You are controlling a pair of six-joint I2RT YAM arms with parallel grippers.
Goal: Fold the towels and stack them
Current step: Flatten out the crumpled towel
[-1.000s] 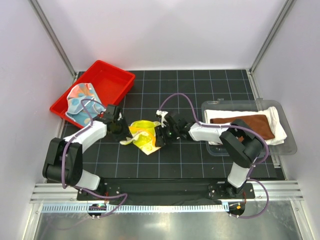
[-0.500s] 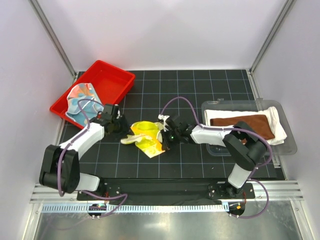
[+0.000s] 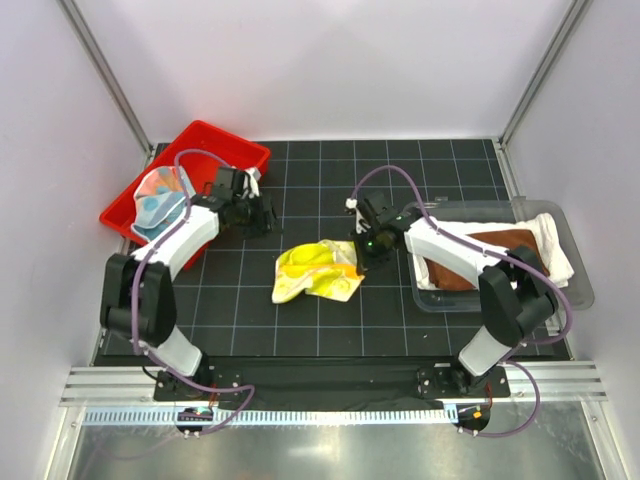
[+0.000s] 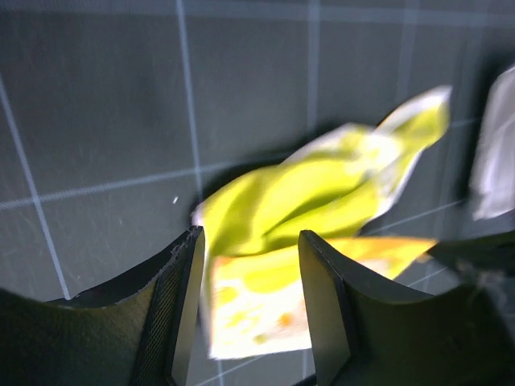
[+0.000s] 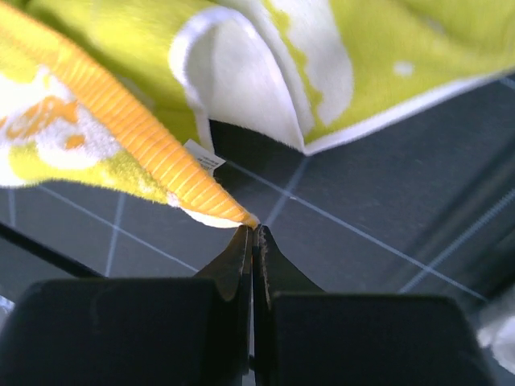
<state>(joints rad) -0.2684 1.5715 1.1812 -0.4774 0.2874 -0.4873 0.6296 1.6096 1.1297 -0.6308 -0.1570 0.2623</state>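
Right pincer (image 5: 253, 232) closed at yellow-green towel (image 3: 318, 272) corner; left pincer (image 4: 250, 235) open, apart.

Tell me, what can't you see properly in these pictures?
- Brown towel: top view, the right arm lies across it.
- Blue towel: top view, too small to read its pattern.
- Yellow towel: left wrist view, blurred, so its picture is unclear.
- Right gripper: right wrist view, too close to tell whether it pinches the yellow corner.
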